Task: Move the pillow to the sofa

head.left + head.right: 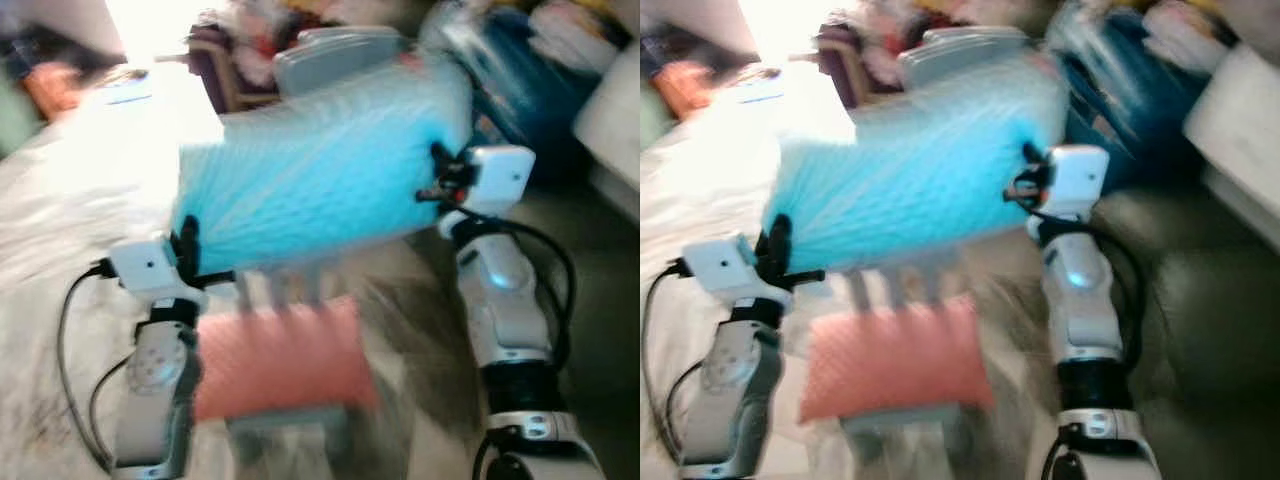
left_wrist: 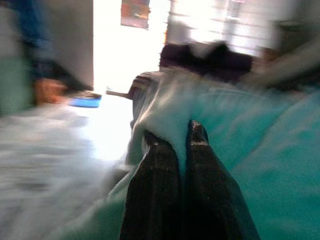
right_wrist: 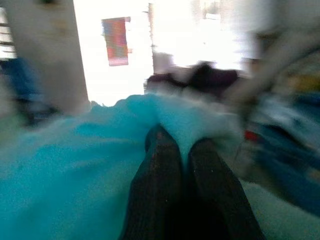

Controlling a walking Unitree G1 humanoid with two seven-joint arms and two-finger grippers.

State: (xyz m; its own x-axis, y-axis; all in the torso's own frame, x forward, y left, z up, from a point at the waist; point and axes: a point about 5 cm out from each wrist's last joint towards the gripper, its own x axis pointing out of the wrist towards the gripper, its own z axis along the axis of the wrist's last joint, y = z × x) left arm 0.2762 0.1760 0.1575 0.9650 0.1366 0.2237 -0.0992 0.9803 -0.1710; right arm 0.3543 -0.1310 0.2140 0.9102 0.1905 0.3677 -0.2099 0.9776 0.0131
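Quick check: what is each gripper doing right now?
Left gripper: shut on the blue pillow.
Right gripper: shut on the same pillow's other end.

Two silver metal arms with white box-shaped wrist blocks, looping black cables, and long black two-finger grippers, left gripper [image 1: 186, 243] and right gripper [image 1: 441, 175]

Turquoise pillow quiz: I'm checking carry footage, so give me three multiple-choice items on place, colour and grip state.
1. Where is the textured turquoise pillow?
A. held up between both grippers
B. flat on the floor
C. under the pink pillow

2. What colour is the pillow lying below it?
A. green
B. pink
C. black

3. How do the left gripper's fingers stand?
A. spread wide
B. closed on the pillow's edge
C. gripping a cable

Key: A, the left gripper and right gripper hold its ends; B, the pink pillow; B, the fingers pinch fabric.
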